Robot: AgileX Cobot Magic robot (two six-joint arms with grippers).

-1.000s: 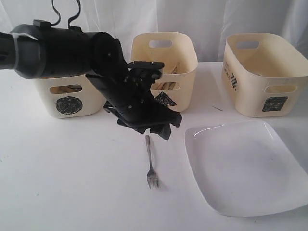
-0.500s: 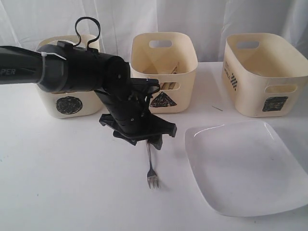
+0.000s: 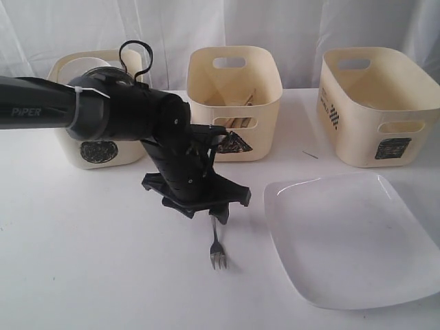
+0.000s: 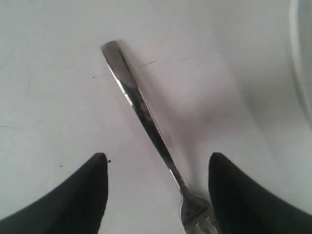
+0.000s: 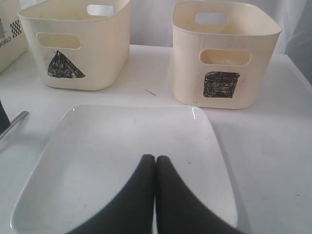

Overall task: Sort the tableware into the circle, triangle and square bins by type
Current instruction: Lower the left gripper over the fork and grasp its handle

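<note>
Tableware out on your white tabletop (image 3: 82, 275) comes to two pieces: a slim steel fork (image 3: 217, 251) and a large square white plate (image 3: 350, 240). You'll find the fork just beside the plate's left edge but apart from it. Its tines point toward the front of the exterior view and its handle runs back toward the bins. Your left gripper (image 4: 156, 158) hangs low over that handle with its black fingers (image 4: 83, 195) spread wide, one on each side of the shaft. Neither finger touches the metal, and you cannot tell from these views whether the tips reach the tabletop. Your right gripper (image 5: 155, 163) shows only in its own wrist view. Its two fingers are pressed flat together with nothing between them, and it is poised over the near part of the plate. Along the back of the table stand three alike bins, well apart from one another. The circle-marked cream plastic tub (image 3: 127, 148) is on the left and partly hidden behind your left arm. The triangle-marked cream plastic tub (image 3: 265, 103) is in the middle, and wooden chopsticks (image 3: 234, 124) show through its handle cut-out. The square-marked cream plastic tub (image 3: 357, 130) is on the right, behind the plate's far corner.
</note>
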